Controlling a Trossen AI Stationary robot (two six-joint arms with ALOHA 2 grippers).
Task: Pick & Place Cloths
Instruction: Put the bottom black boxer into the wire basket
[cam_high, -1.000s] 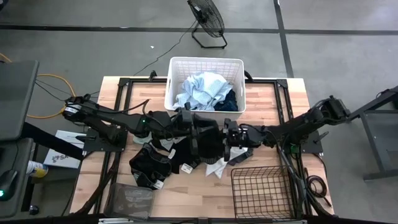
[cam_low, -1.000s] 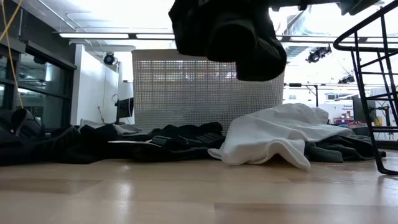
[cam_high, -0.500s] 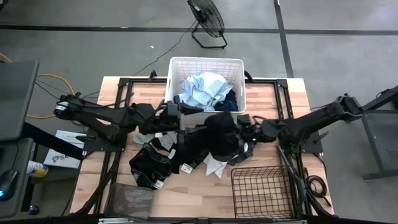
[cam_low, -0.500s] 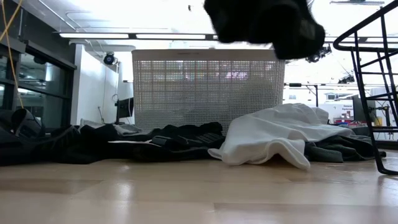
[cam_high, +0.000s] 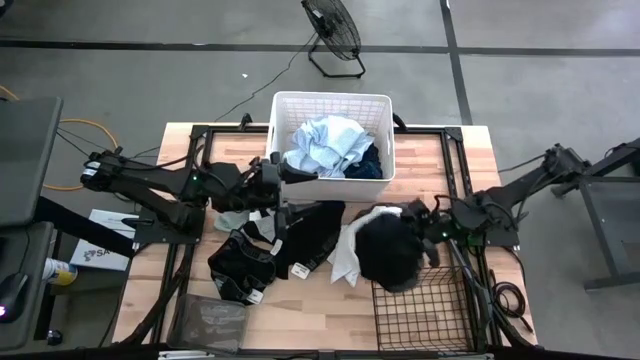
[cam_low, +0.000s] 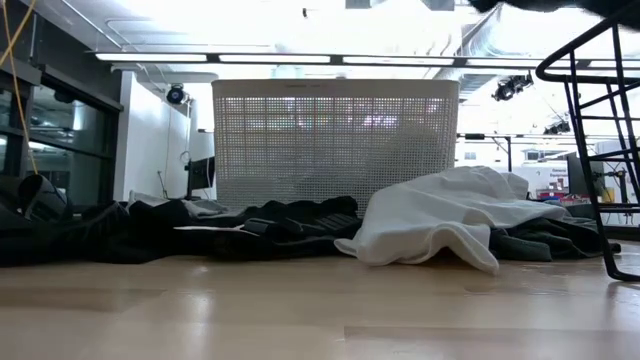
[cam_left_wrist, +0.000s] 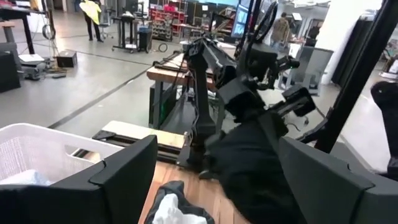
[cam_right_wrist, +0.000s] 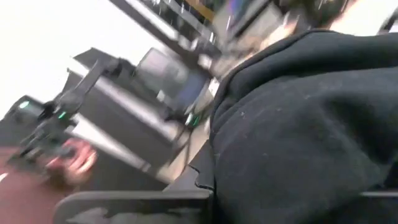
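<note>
— What lies on the wooden table (cam_low: 320, 310)?
— A white cloth (cam_low: 440, 222), draped over dark cloths (cam_low: 250, 225) stretching along the tabletop.
— Behind them?
— The white laundry basket (cam_low: 335, 135), upright (its perforated wall faces us). The black wire basket (cam_low: 598, 120) stands at the right edge.
</note>
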